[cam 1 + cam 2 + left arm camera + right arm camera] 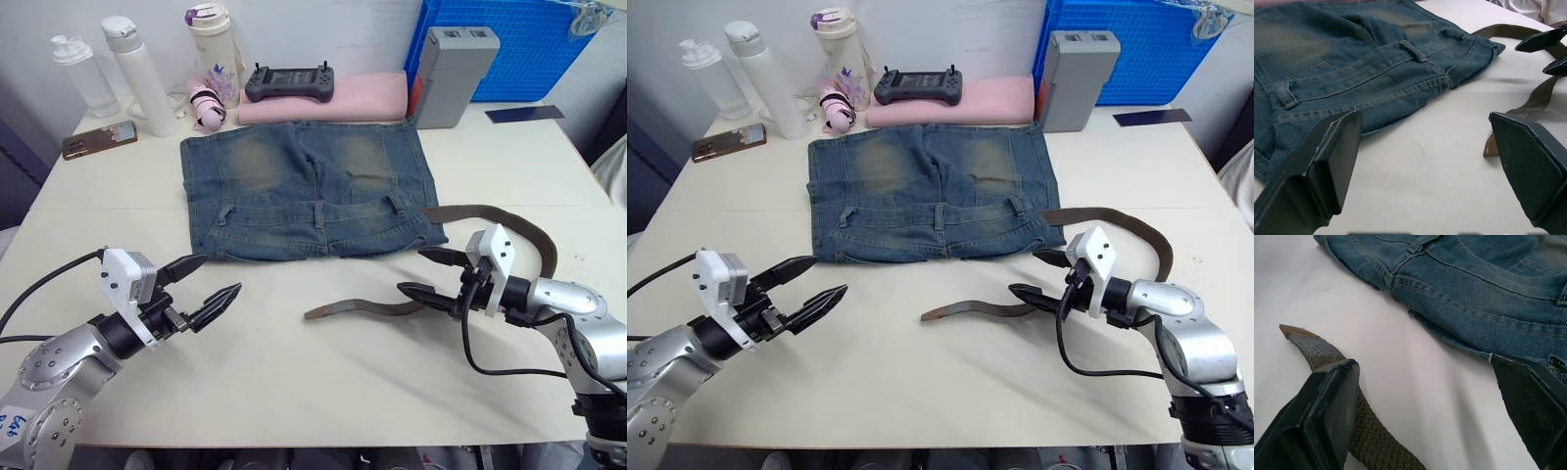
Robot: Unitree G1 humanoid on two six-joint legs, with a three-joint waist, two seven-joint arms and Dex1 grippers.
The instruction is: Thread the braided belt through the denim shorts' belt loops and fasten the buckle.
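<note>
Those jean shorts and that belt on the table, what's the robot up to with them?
It is getting ready to thread the belt through the shorts. The shorts lie flat, and the belt curls loose on the table beside them, in no loop yet. The right gripper hovers open over the belt; the left gripper waits open, holding nothing.

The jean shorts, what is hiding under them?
Under the denim shorts the white table shows around every edge. The braided belt lies beside them, with one end underneath. Anything beneath the cloth is covered.
</note>
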